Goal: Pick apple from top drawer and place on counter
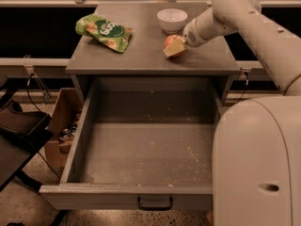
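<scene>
The apple [170, 41], red-orange, sits between my gripper's fingers just above or on the counter [141, 55], in front of the white bowl. My gripper [173, 47] reaches in from the right on a white arm and is closed around the apple; one pale finger [172, 49] covers its front. The top drawer [141, 159] is pulled fully out below the counter. Its crumb-speckled floor holds nothing. A black handle [154, 204] is on its front panel.
A white bowl [171, 20] stands at the counter's back right. A green snack bag [104, 32] lies at the back left. My white base [258, 164] fills the lower right. A cardboard box [63, 126] and dark furniture stand left of the drawer.
</scene>
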Robot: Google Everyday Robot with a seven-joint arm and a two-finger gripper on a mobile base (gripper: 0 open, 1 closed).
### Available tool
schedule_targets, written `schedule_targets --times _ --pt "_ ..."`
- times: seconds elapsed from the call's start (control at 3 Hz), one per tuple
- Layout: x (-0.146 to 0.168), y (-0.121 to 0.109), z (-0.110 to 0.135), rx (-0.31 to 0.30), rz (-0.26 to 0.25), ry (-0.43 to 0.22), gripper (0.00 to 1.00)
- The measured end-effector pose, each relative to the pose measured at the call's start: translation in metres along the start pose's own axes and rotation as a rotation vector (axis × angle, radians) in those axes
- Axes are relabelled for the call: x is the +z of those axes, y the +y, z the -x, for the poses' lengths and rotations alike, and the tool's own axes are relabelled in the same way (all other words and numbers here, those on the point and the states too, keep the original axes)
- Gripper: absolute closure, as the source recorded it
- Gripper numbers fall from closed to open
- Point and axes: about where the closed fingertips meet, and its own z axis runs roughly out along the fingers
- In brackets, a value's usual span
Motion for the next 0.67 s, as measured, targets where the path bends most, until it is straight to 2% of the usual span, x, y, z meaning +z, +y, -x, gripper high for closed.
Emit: schedule_targets --times 0.33,0.67 --pt "0.0074 0.0025 -0.0021 -0.002 0.007 0.007 0.84" --pt "0.0075 0.0025 -0.0021 -0.002 0.007 0.007 0.53"
